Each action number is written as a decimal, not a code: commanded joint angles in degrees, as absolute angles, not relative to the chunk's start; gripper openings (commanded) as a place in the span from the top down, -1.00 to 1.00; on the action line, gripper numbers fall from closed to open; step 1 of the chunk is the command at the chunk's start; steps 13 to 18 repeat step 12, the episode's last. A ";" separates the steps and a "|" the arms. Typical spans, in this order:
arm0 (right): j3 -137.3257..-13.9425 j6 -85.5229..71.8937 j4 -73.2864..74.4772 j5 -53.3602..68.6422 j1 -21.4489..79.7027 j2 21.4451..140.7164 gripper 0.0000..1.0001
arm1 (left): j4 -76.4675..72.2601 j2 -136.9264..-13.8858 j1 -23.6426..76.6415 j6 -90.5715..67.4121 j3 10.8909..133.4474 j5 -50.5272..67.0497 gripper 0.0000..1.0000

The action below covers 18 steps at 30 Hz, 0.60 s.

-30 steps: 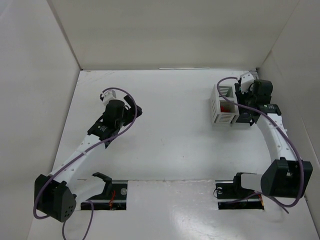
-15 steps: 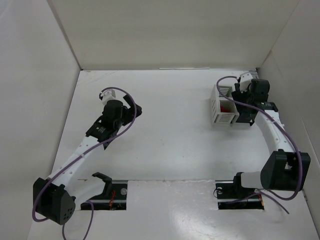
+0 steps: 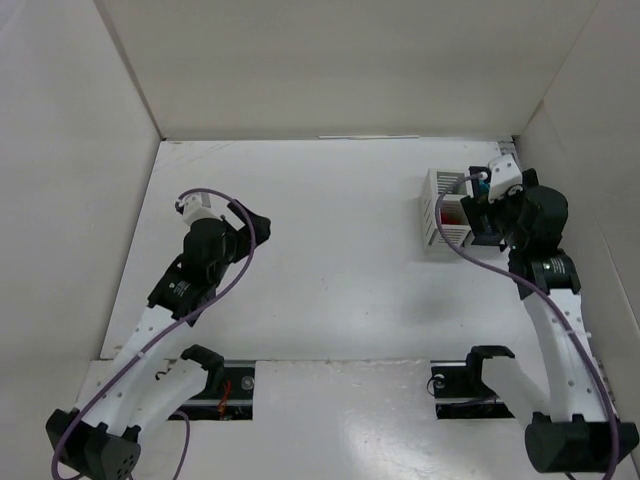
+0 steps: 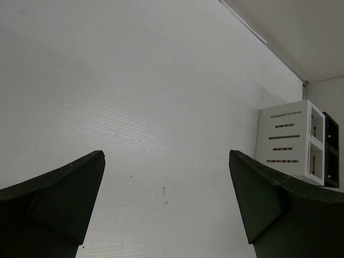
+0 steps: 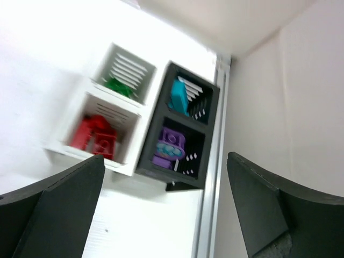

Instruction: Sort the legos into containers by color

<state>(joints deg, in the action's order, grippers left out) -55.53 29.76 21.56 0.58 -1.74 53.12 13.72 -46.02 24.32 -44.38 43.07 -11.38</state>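
The right pincer (image 5: pixel 165 161) and left pincer (image 4: pixel 165 156) are gaping wide, empty. Ahead of the right one, the white slatted plastic bin (image 5: pixel 138 134) is holding red studded bricks (image 5: pixel 97 134) and a green brick (image 5: pixel 119 86). The black slatted bin (image 5: pixel 161 174) is holding a teal brick (image 5: pixel 178 97) and a purple brick (image 5: pixel 167 146), so the colours are apparently staying apart.

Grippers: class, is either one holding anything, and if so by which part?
Nothing is held; the left gripper and right gripper are both open and empty.

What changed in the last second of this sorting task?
The left arm drew back toward its base; the left gripper is open and empty. The right arm's elbow swung toward the near edge, leaving the right gripper open above the bins. Nothing was visibly grasped or released. The white bin and black bin stayed put.
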 commanded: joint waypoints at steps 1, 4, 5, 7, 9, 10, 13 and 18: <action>-52.57 28.92 21.52 4.48 0.53 46.79 -0.99 | 15.81 -42.37 24.43 -45.43 41.67 -13.88 -0.98; -51.95 28.39 25.48 2.38 1.05 43.08 -0.99 | 17.75 -40.69 24.43 -46.14 41.66 -14.50 -0.98; -51.94 27.78 25.49 2.37 1.05 42.28 -0.99 | 18.28 -40.17 24.43 -46.14 41.66 -15.20 -0.98; -50.72 27.16 26.10 0.01 1.05 40.53 -0.99 | 19.59 -39.64 24.43 -46.66 41.66 -15.21 -0.98; -48.43 28.12 24.44 0.00 1.05 37.71 -0.99 | 20.21 -39.12 24.43 -46.67 41.66 -15.21 -0.98; -47.91 28.12 23.91 0.00 1.05 36.84 -0.99 | 20.21 -39.11 24.43 -46.67 41.66 -15.21 -0.98; -47.90 27.43 23.29 -0.96 1.05 35.60 -0.99 | 20.83 -38.59 24.43 -47.29 41.66 -15.73 -0.98; -47.90 27.43 23.29 -0.96 1.05 35.60 -0.99 | 20.83 -38.59 24.43 -47.29 41.66 -15.73 -0.98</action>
